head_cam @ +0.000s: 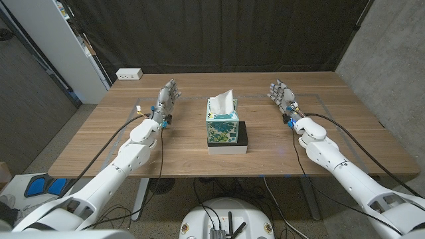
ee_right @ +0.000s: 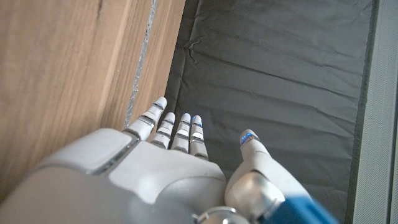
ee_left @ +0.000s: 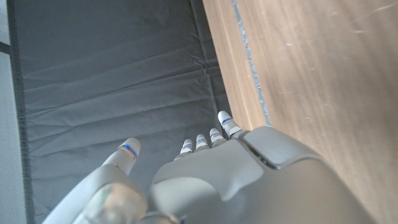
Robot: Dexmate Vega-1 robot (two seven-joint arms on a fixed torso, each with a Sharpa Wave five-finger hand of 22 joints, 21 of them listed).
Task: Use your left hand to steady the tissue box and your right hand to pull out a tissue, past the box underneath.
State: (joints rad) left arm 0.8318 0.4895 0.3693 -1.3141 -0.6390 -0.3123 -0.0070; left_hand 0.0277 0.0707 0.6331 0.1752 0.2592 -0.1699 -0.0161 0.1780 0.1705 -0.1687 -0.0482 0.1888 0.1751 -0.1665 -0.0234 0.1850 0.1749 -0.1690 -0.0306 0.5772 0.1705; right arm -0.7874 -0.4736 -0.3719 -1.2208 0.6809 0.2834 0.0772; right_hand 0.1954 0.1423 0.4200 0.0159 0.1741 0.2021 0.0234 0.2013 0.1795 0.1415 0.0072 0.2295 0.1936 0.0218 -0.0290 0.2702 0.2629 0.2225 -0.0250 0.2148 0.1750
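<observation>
- The left robot hand (head_cam: 167,97) is seen open and empty, its fingers (ee_left: 225,121) apart and stretched out; it is held well to the left of the tissue box (head_cam: 222,122), with bare wood between them.
- The right robot hand (head_cam: 282,96) is also seen open, with nothing in it; its fingers (ee_right: 157,113) are spread, and it is held well to the right of the tissue box.
- The tissue box is found in the middle of the tabletop (head_cam: 99,143). It is set on a low box (head_cam: 229,141) with a dark top and a white side, and a white tissue (head_cam: 222,101) stands up from its opening.
- No step of the task is judged as begun, because the tissue box is touched by neither robot hand.
- A risk is judged here: if the tissue is pulled before the tissue box is steadied, the light tissue box may be lifted or dragged off the low box.
- If the tissue box is pushed from the side too strongly by the left robot hand, it may be slid or tipped from its raised place.
- If the tissue is pinched only at its tip, it may be torn or lost; several tissues may also be drawn out together.
</observation>
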